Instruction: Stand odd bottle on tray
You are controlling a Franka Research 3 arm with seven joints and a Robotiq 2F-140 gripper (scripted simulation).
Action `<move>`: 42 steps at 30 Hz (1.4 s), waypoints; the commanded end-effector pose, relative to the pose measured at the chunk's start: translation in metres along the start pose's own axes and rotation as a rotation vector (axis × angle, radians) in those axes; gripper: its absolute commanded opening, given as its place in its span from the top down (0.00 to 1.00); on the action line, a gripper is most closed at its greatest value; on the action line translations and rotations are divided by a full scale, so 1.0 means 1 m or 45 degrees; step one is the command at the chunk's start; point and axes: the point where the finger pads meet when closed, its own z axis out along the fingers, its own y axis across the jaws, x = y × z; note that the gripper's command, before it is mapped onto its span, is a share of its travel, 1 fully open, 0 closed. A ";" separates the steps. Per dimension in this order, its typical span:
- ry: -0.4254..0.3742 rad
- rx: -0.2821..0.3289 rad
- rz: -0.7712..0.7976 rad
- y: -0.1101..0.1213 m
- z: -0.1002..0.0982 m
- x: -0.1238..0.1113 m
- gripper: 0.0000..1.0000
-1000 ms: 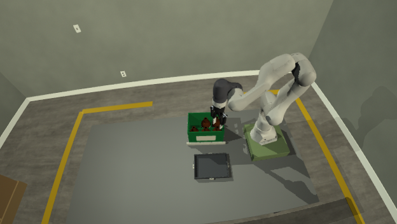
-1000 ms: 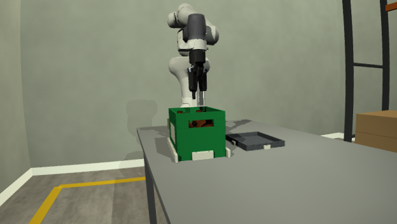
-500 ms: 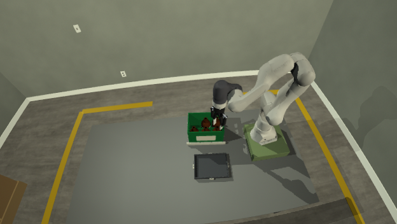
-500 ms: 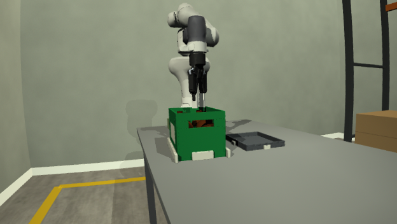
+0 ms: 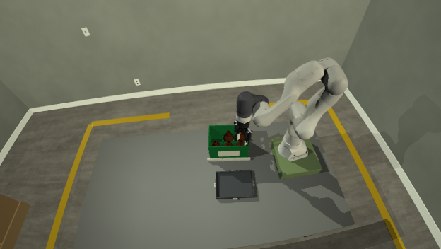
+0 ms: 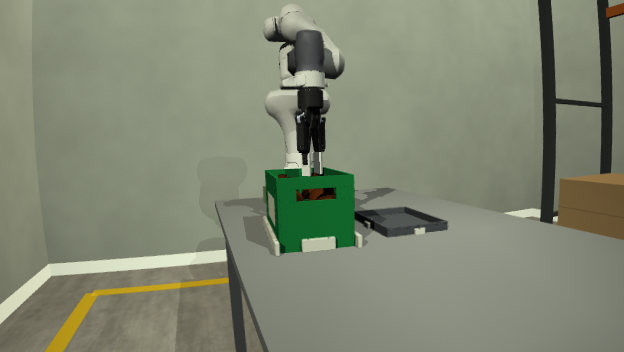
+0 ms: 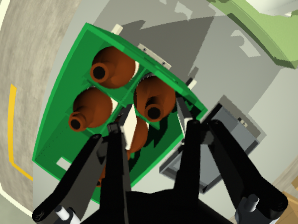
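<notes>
A green crate (image 5: 232,142) stands on the grey table and holds brown bottles. In the wrist view three bottle tops (image 7: 113,67) (image 7: 91,110) (image 7: 156,98) show clearly in the crate (image 7: 87,116). One of these three bottles stands between my fingers, and the rest of what the crate holds is partly hidden behind them. My gripper (image 5: 243,136) points straight down at the crate's right front cell, its fingertips (image 6: 311,170) at the crate's rim. The fingers stand partly open on either side of that bottle's neck and do not visibly press it. The dark, empty tray (image 5: 236,184) lies flat in front of the crate.
The robot's green pedestal (image 5: 298,159) stands just right of the crate. In the exterior view the tray (image 6: 401,221) lies right of the crate (image 6: 310,210). A cardboard box (image 6: 592,205) and a dark rack frame (image 6: 575,102) stand at the far right.
</notes>
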 end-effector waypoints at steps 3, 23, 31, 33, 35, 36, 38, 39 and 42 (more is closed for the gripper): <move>-0.008 0.009 0.003 -0.003 0.006 -0.001 0.56; -0.008 0.009 0.003 -0.003 0.016 -0.001 0.56; -0.008 0.009 0.003 -0.003 0.016 -0.001 0.56; -0.008 0.009 0.003 -0.003 0.016 -0.001 0.56; -0.008 0.009 0.003 -0.003 0.016 -0.001 0.56; -0.008 0.009 0.003 -0.003 0.016 -0.001 0.56; -0.008 0.009 0.003 -0.003 0.016 -0.001 0.56; -0.008 0.009 0.003 -0.003 0.016 -0.001 0.56; -0.008 0.009 0.003 -0.003 0.016 -0.001 0.56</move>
